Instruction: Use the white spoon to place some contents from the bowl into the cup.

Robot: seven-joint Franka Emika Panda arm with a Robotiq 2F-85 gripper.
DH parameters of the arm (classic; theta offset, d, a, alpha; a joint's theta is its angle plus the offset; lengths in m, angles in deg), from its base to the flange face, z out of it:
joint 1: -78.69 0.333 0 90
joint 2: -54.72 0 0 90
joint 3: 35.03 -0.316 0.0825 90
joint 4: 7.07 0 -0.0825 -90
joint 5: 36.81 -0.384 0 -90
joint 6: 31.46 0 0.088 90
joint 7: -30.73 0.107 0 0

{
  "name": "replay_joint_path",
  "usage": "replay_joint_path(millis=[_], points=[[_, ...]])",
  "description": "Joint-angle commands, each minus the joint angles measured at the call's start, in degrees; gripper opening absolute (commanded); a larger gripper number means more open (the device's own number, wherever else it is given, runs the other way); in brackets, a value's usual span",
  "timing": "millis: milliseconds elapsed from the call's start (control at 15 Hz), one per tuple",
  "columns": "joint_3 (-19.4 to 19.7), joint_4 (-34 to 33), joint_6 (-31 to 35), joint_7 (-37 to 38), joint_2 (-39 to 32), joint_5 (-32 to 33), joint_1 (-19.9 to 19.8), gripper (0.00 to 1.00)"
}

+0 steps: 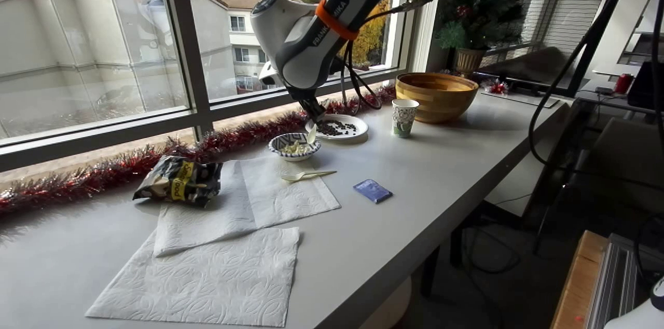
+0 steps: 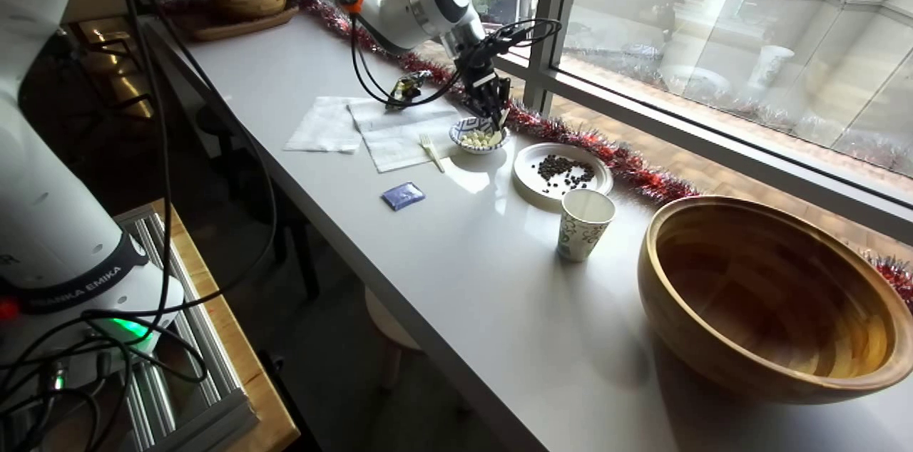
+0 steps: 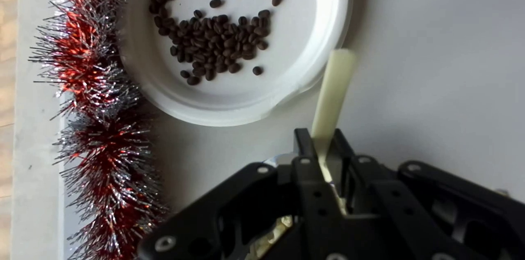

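The white spoon [image 3: 333, 92] is in my gripper [image 3: 322, 137], which is shut on its pale handle. One end of the handle sticks out past the fingertips in the wrist view. In an exterior view the spoon [image 1: 311, 135] reaches down from the gripper [image 1: 314, 120] into the bowl [image 1: 294, 156]. The small bowl has a dark pattern and holds light, popcorn-like pieces. In an exterior view the gripper [image 2: 497, 117] is right over the bowl [image 2: 479, 150]. The spoon's tip is hard to make out. The cup [image 1: 404, 118], a patterned paper cup, stands upright and apart; it also shows here [image 2: 585, 227].
A white plate [image 1: 362, 132] with dark beans lies between bowl and cup. A large wooden bowl [image 1: 438, 98] stands beyond the cup. A pale fork [image 2: 432, 152], paper towels [image 1: 207, 277], a blue packet [image 1: 372, 190] and a snack bag [image 1: 181, 181] lie around. Tinsel [image 1: 233, 142] lines the window.
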Motion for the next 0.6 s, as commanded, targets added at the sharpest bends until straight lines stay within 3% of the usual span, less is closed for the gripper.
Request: replay_joint_path(millis=[0,533], points=[[-0.4,-2.04,-1.76,-0.63,-1.67,2.43,0.05,0.03],[-1.32,-2.01,-1.34,-0.46,-3.09,2.24,-0.41,0.03]])
